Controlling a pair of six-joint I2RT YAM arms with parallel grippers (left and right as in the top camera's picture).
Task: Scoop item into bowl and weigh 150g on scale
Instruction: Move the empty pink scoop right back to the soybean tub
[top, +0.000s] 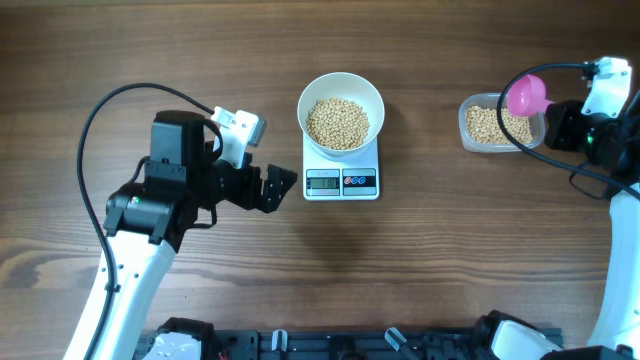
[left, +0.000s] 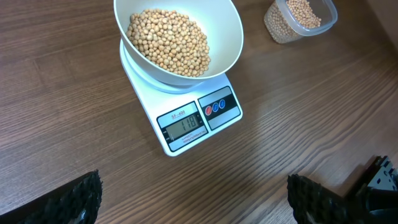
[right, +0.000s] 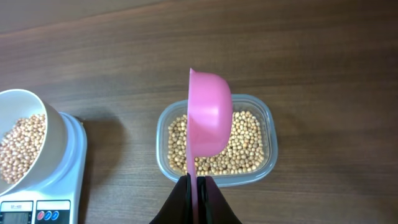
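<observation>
A white bowl (top: 341, 105) holding beige beans (top: 337, 122) stands on the small white scale (top: 341, 181), whose display is lit. In the left wrist view the bowl (left: 227, 37) and scale (left: 186, 134) lie ahead of my left gripper (left: 193, 199), which is open wide over bare wood. My left gripper (top: 282, 187) sits just left of the scale. My right gripper (right: 197, 182) is shut on the handle of a pink scoop (right: 209, 119), turned on its side above the clear tub of beans (right: 249, 146). Overhead, the scoop (top: 526, 94) hovers over the tub (top: 483, 124).
The wooden table (top: 440, 270) stretches around everything. Black cables loop from both arms, one (top: 110, 110) at the left and one (top: 545, 150) by the tub. A black rail (top: 340, 345) runs along the front edge.
</observation>
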